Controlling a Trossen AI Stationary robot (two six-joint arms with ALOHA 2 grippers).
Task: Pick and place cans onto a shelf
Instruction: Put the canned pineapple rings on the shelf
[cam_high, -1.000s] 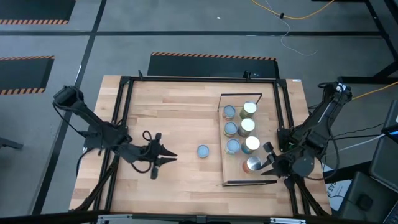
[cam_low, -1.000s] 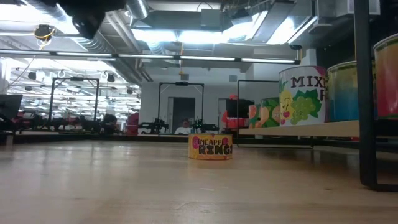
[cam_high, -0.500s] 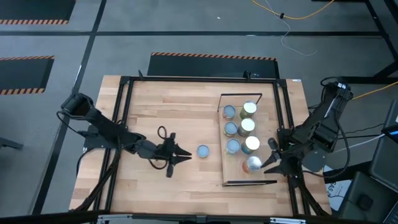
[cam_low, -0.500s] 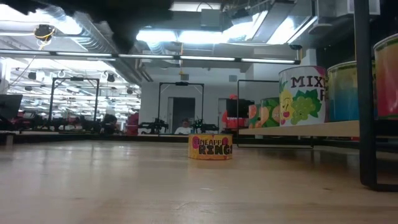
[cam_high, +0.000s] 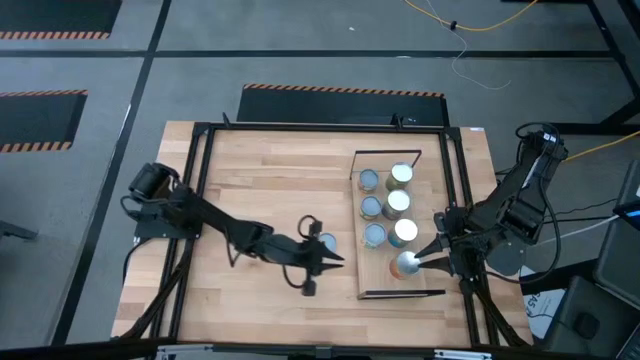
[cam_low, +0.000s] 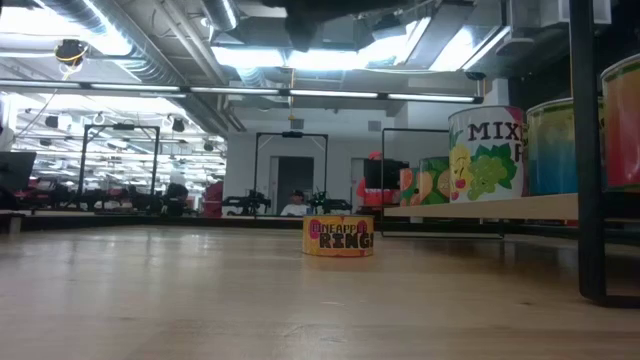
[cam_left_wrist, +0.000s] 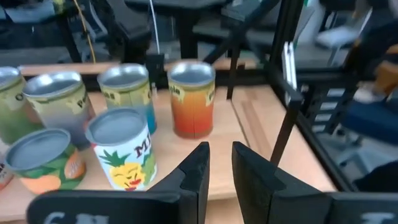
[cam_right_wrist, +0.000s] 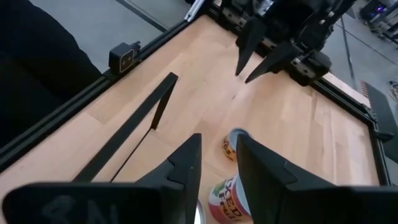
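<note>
One short can (cam_high: 327, 243) with a pale blue top and a yellow "RINGS" label (cam_low: 338, 236) stands alone on the tabletop. Several cans (cam_high: 397, 202) stand on the pale-wood shelf (cam_high: 375, 282) at the right, and an orange-sided one (cam_left_wrist: 191, 99) shows in the left wrist view. My left gripper (cam_high: 338, 263) hovers open just past the loose can, well above it, pointing at the shelf. My right gripper (cam_high: 418, 258) is open above the right side of the shelf's nearest can (cam_high: 404, 266). A neighbouring can's "MIXED" label (cam_right_wrist: 227, 194) shows below its fingers.
Thin dark frames (cam_high: 400, 295) close the shelf's short ends, and one post (cam_low: 590, 150) stands tall in the low view. A black metal frame (cam_high: 200, 200) runs round the tabletop. Bare wood lies left of the loose can (cam_high: 260, 190).
My left gripper has travelled toward the table's right edge, from left of centre to over the loose can, staying high. My right gripper has risen a little above the shelf's nearest can. No can has moved.
</note>
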